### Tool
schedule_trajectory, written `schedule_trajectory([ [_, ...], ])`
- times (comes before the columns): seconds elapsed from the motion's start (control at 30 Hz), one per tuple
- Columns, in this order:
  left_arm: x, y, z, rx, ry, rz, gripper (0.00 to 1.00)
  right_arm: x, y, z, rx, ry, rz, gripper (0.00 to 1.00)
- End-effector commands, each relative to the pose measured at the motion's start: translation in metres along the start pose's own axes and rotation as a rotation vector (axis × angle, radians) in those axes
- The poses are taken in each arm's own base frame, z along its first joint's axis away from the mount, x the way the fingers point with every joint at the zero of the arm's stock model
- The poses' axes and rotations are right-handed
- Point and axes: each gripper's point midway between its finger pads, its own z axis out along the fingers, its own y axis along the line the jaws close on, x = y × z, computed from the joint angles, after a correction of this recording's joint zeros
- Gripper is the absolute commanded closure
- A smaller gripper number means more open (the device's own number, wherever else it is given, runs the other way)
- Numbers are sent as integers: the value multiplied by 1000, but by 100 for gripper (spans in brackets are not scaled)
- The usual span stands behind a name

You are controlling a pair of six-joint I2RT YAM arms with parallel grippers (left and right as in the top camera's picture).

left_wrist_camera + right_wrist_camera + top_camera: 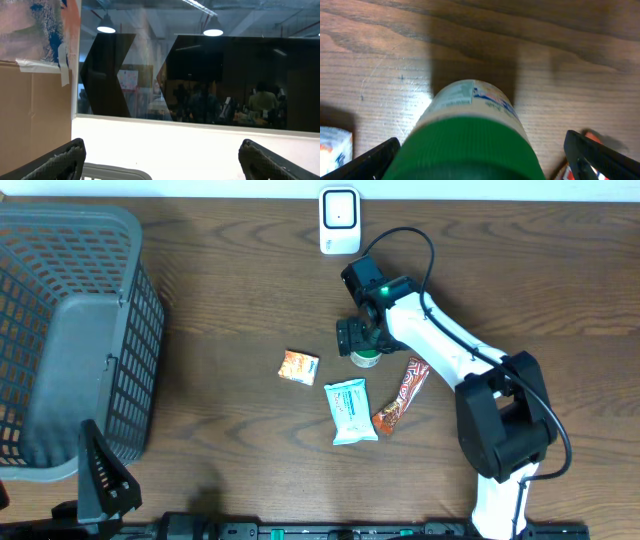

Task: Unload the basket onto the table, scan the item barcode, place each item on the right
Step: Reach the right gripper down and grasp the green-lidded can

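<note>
From above, my right gripper (pixel 360 338) hangs over the green-capped bottle (pixel 366 360), not far from the white scanner (pixel 339 220). My left gripper (pixel 161 162) is wide open and holds nothing. I think it waits out of the way. Up close, my 2 right fingers (pixel 370 162) stand wide apart, 1 each side of the bottle, ready to squeeze.

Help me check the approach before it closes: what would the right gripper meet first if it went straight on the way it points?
The green-capped bottle, probably its top: the right gripper is open and points straight down over it, one finger on either side.
</note>
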Motion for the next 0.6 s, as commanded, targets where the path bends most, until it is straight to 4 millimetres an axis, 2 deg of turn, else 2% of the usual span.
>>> schedule_trajectory([
  [0.0,-5,-3,-4,17,-15,-5,2,3,6,19,-49,48,-9,1],
  [0.1,-5,-3,-4,17,-15,-5,3,6,7,30,-74,80,1,2],
  [0.17,-8,-3,-4,18,-30,-7,2,9,5,35,-66,98,3,14],
  [0.4,-17,-3,-5,18,-63,-10,2,10,2,36,-57,103,7,44],
  [0.47,-20,-3,-5,18,-76,-12,2,10,-1,36,-46,103,8,50],
  [0.57,-22,-3,-5,18,-86,-13,2,14,-3,36,-37,119,8,53],
])
